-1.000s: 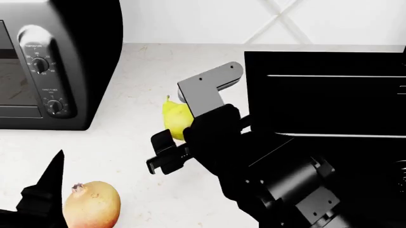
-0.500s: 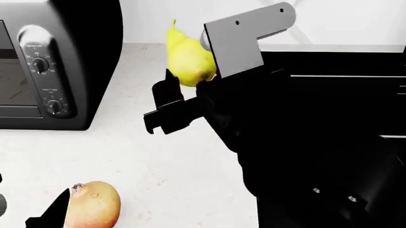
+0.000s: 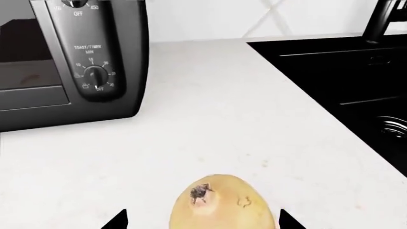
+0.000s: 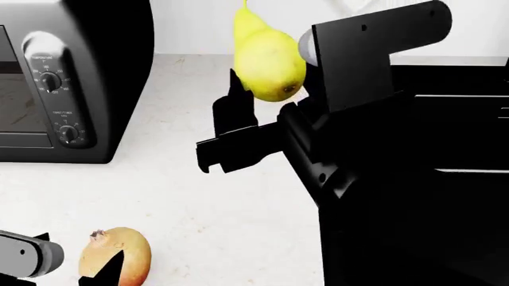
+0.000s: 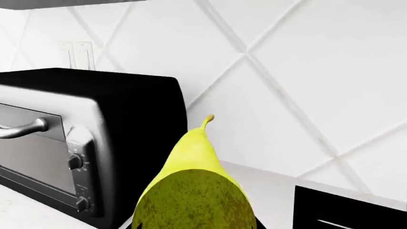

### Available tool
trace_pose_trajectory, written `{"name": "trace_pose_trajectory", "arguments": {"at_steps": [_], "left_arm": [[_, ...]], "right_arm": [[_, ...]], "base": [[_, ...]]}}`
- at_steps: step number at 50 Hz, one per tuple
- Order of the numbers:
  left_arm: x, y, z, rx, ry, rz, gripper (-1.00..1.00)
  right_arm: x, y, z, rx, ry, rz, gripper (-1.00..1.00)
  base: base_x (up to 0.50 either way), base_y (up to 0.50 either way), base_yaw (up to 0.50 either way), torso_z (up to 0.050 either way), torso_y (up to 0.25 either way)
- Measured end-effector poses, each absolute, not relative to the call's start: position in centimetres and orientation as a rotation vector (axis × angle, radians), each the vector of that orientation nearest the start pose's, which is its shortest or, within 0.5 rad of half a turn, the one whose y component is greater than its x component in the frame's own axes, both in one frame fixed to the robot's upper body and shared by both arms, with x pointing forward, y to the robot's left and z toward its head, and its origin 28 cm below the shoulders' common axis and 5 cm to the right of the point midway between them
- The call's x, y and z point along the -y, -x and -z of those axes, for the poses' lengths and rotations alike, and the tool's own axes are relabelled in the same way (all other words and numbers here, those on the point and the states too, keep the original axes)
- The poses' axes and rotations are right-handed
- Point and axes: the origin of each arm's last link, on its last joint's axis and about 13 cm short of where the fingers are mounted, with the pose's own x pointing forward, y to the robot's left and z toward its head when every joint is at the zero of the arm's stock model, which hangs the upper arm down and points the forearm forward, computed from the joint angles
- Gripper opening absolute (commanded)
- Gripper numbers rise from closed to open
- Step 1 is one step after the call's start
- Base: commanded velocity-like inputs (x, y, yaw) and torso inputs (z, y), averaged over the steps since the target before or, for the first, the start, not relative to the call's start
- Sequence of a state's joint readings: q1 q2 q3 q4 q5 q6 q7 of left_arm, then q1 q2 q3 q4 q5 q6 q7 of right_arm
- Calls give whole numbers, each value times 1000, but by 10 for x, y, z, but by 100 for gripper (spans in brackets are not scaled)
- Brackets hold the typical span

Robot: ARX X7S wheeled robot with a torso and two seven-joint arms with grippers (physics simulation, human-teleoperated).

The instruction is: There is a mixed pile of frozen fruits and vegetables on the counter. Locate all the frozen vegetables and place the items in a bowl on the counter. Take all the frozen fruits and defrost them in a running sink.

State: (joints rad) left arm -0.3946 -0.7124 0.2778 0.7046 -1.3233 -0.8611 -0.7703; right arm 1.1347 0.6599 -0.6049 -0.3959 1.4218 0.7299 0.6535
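Note:
The yellow pear (image 4: 266, 59) hangs above the counter (image 4: 199, 202), neck up, with my right gripper (image 4: 270, 92) shut on its lower body. In the right wrist view the pear (image 5: 194, 186) fills the space between the jaws. The round tan-orange fruit (image 4: 119, 257) with a brown crown lies on the counter at the near left. My left gripper (image 3: 202, 223) is open, its two black fingertips (image 3: 117, 222) on either side of that fruit (image 3: 222, 202) with small gaps. The black sink (image 4: 445, 119) lies to the right. Vegetables and bowl are out of view.
A black toaster oven (image 4: 64, 77) with knobs stands at the back left, close to the fruit. The sink's edge (image 3: 305, 71) runs along the counter's right side, with the faucet (image 3: 381, 21) and drain (image 3: 394, 129) beyond. A white tiled wall (image 5: 286, 71) is behind.
My right gripper has lifted the pear off the counter, up and to the right toward the sink. The left gripper has moved in around the tan-orange fruit.

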Motion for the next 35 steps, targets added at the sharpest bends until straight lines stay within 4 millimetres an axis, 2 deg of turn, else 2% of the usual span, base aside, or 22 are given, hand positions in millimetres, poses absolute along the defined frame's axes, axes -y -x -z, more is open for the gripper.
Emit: {"name": "trace_pose_trajectory", "arguments": {"at_steps": [35], "left_arm": [[-213, -207, -142, -362, 11, 286, 100]], "right_arm": [[95, -252, -271, 17, -24, -411, -100]], "base": [[0, 0, 0, 0, 0]]}}
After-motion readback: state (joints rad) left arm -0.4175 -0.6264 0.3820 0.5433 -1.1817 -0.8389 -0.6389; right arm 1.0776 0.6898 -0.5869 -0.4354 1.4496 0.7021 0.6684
